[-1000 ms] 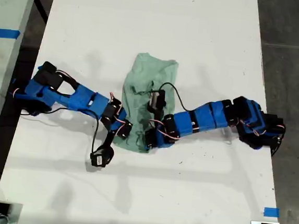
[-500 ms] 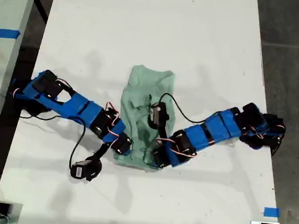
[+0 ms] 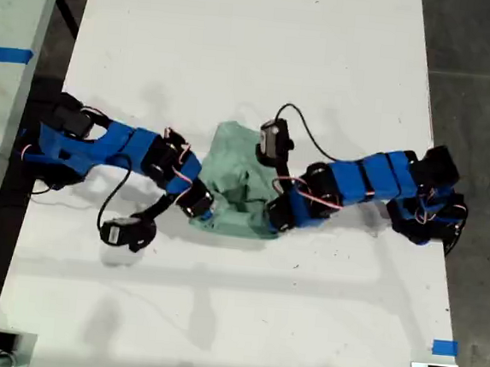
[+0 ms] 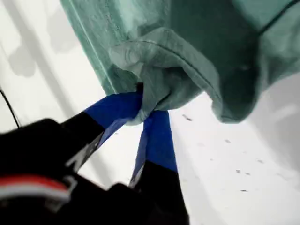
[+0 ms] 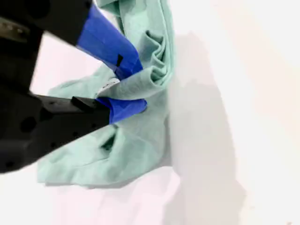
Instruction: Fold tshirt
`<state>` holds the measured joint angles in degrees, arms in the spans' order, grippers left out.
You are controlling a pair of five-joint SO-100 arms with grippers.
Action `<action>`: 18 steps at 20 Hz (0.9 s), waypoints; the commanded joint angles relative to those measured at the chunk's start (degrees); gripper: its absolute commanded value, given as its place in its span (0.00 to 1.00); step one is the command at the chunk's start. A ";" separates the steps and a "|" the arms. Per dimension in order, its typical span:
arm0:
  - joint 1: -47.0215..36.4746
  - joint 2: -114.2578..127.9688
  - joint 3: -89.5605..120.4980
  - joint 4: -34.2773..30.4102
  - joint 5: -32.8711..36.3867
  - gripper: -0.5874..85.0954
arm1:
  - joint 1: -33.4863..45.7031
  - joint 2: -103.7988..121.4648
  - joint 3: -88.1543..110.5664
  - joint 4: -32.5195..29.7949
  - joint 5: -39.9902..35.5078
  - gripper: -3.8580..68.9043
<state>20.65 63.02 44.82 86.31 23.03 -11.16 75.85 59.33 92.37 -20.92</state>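
Pale mint-green, heathered short-sleeved cloth tshirt (image 3: 238, 185), bunched into a crumpled heap on the white counter (image 3: 256, 56) between two blue-and-black arms. My first gripper (image 4: 146, 112): blue-taped jaws pressed together on a thick rolled fold of the tshirt (image 4: 187, 51), which hangs bunched just beyond the jaw tips. My second gripper (image 5: 125, 89): blue-taped jaws pinching a gathered ridge of the tshirt (image 5: 136, 126), the remaining cloth lying in loose layers beneath and beside the jaws on the counter. The wrist views do not show which arm in the exterior view carries which gripper; both arms meet the heap at its opposite flanks.
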 commanded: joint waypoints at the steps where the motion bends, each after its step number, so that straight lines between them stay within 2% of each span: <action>1: -15.12 7.38 -3.43 4.04 13.27 0.01 | 13.89 12.83 4.75 1.14 -12.57 0.03; 4: -29.27 6.59 -3.16 2.81 23.99 0.01 | 27.25 15.38 5.89 0.88 -27.33 0.03; 7: -37.00 1.93 -3.34 -2.37 32.08 0.01 | 36.30 15.38 9.32 -4.04 -37.27 0.03; 9: -39.46 -3.16 -3.16 -5.10 32.61 0.01 | 39.64 15.03 16.87 -11.34 -40.52 0.03; 13: -41.04 -18.37 -4.04 -10.90 32.34 0.01 | 40.34 4.13 31.38 -30.15 -38.41 0.03; 14: -41.84 -21.36 -4.39 -11.51 31.38 0.01 | 41.13 -1.14 29.97 -30.41 -36.47 0.04; 15: -42.80 -22.76 -4.83 -10.46 28.74 0.05 | 41.92 -5.36 26.98 -27.60 -34.19 0.12; 16: -43.33 -21.45 -4.83 -8.09 26.72 0.17 | 42.19 -6.68 23.99 -23.99 -33.57 0.28; 17: -43.15 -17.40 -4.75 -5.54 26.63 0.26 | 41.92 -5.36 20.92 -18.90 -32.61 0.32; 18: -42.98 -11.95 -4.75 -2.81 26.63 0.29 | 41.57 -1.93 18.02 -14.77 -32.52 0.36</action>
<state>-20.39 42.63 41.84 79.72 50.62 30.76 69.96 83.58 70.93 -54.67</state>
